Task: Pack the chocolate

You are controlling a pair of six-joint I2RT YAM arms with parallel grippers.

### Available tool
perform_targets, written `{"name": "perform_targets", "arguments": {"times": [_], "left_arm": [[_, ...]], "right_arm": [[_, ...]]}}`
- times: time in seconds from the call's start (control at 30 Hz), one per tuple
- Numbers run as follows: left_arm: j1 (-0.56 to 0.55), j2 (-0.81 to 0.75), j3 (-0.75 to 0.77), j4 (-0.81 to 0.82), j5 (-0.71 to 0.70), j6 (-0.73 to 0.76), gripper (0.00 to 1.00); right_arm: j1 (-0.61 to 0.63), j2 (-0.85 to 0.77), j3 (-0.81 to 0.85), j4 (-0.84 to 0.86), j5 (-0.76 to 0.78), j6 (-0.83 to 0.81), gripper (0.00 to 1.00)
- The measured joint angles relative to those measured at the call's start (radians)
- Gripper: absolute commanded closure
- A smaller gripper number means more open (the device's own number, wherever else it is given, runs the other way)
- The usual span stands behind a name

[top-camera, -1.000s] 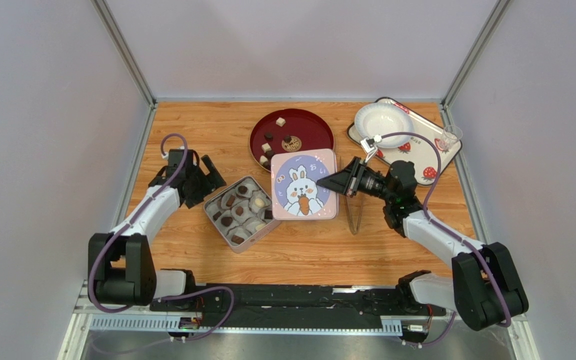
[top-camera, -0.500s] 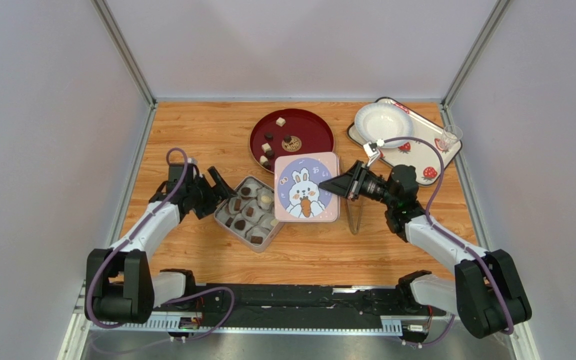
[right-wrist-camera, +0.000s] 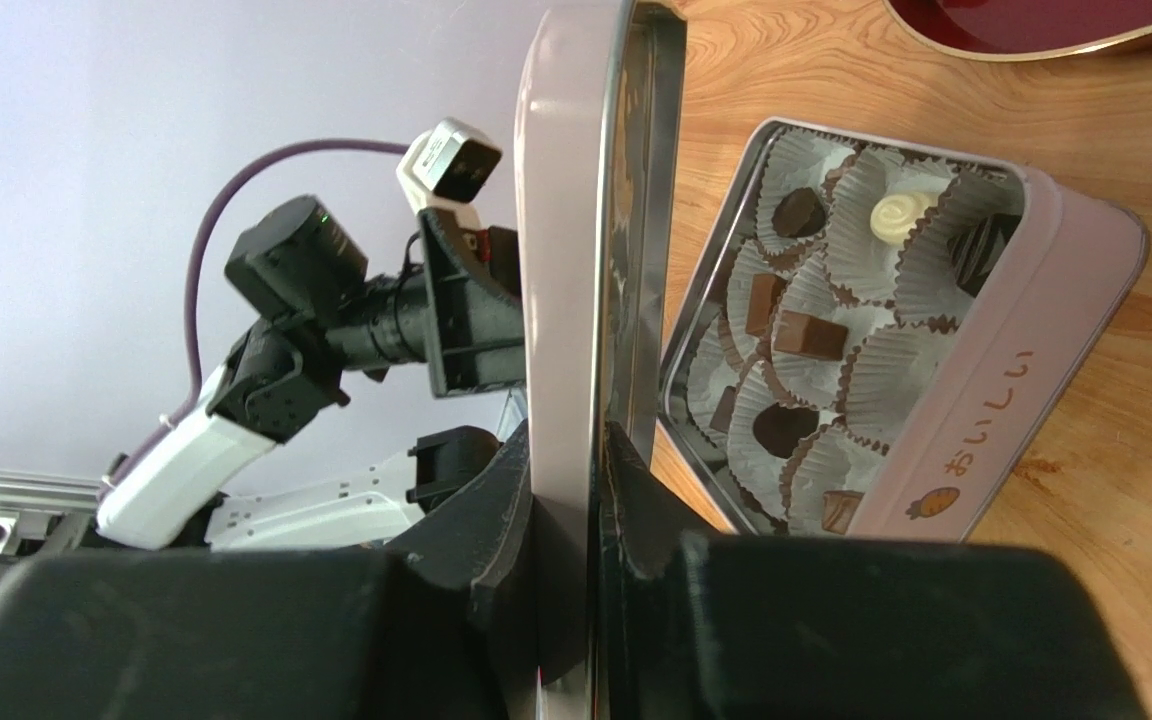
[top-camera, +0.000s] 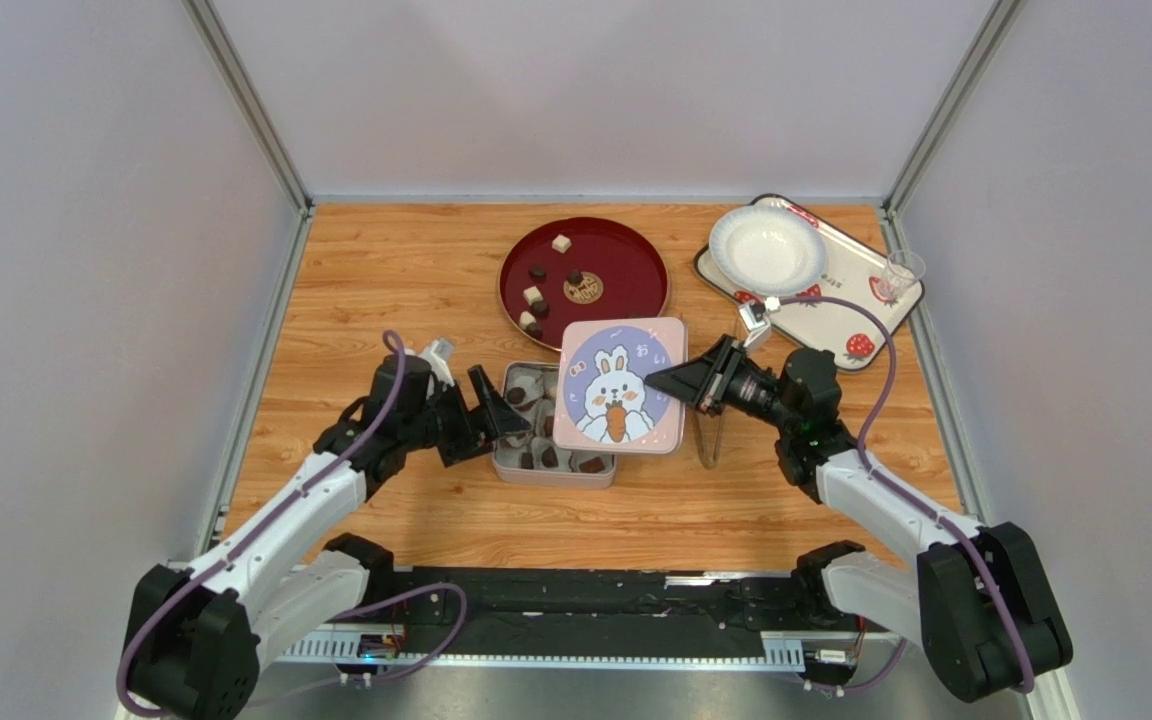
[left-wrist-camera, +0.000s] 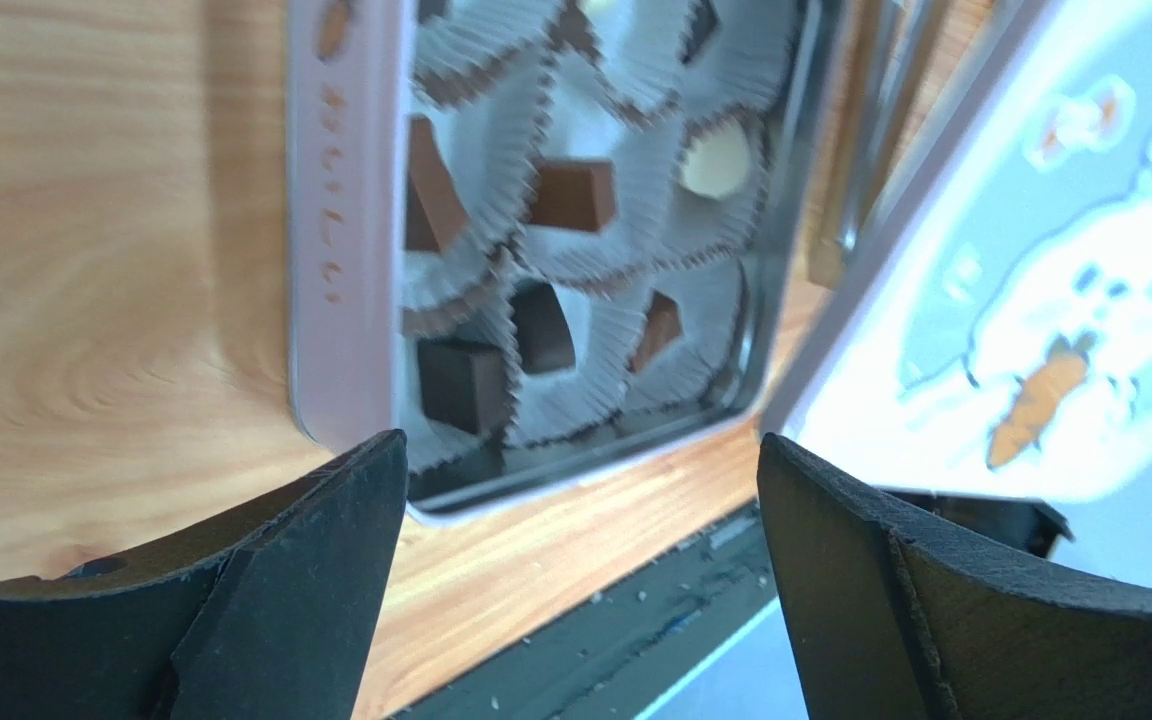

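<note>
The chocolate lies in white paper cups inside an open pink tin box; more chocolate pieces rest on the red plate. My left gripper stands open at the box's left end, its fingers astride one corner of the box. My right gripper is shut on the rim of the pink bunny lid, which hangs tilted over the box's right part. In the right wrist view the lid shows edge-on beside the box and its chocolate.
Metal tongs lie on the wood under the right gripper. A white plate sits on a patterned tray at the back right. Grey walls close the table at left, right and back.
The left arm has swung right and toward the near edge, and the box has slid right and turned with it. The lid now overlaps the box. The right gripper stays shut on the lid.
</note>
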Motion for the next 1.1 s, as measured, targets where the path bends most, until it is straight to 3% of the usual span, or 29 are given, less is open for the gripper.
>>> {"name": "perform_targets", "arguments": {"times": [0.27, 0.43, 0.63, 0.9, 1.1], "left_arm": [[-0.022, -0.207, -0.017, -0.053, -0.143, -0.054, 0.06], [0.043, -0.262, 0.007, -0.099, -0.234, -0.054, 0.06], [0.17, -0.174, 0.018, -0.064, -0.211, -0.053, 0.06], [0.171, -0.065, 0.018, 0.006, -0.145, -0.036, 0.06], [0.171, 0.046, 0.018, 0.048, -0.09, 0.0, 0.06]], "right_arm": [[0.074, 0.123, 0.008, 0.058, 0.041, 0.069, 1.0], [0.151, 0.245, 0.062, 0.105, 0.072, 0.116, 1.0], [0.23, 0.425, 0.145, 0.24, 0.122, 0.209, 1.0], [0.309, 0.595, 0.18, 0.352, 0.207, 0.282, 1.0], [0.316, 0.634, 0.17, 0.364, 0.262, 0.289, 1.0]]}}
